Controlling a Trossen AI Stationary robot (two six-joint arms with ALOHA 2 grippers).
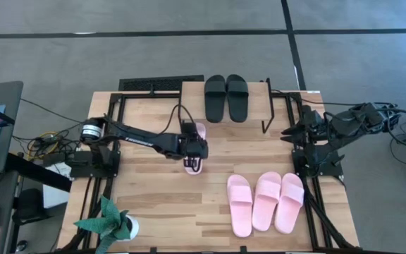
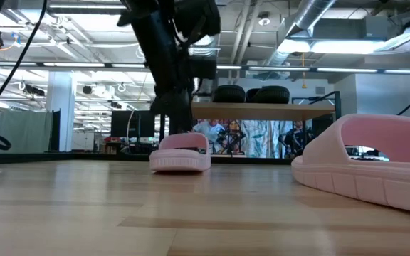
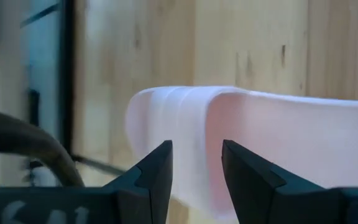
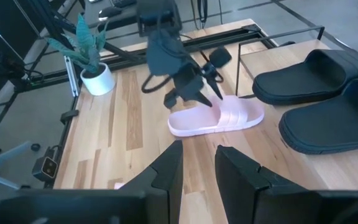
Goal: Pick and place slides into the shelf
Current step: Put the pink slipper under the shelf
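Note:
My left gripper (image 1: 194, 149) is part open just above a pale pink slide (image 1: 193, 166) at the table's middle, in front of the shelf (image 2: 262, 111). In the low view this slide (image 2: 181, 153) sits on the tabletop. A black pair of slides (image 1: 225, 97) rests sole down on the shelf's top. Three more pink slides (image 1: 266, 201) lie side by side, soles down, near the table's front right. My right gripper (image 4: 199, 165) stands open at the table's right edge, raised, with nothing between its fingers. My left gripper holds its two fingers apart above the edge of the pink slide's strap (image 3: 194, 155). Neither finger (image 3: 157, 171) is on the strap. The fingers slant down from the table's left, across the slide.
A potted plant (image 1: 111, 224) stands at the table's front left corner. Black metal frames (image 1: 115, 120) run along the left and right edges. The shelf's thin black leg (image 1: 266, 113) stands right of the black pair. Bare wood lies between the slide under my left gripper and the three pink ones.

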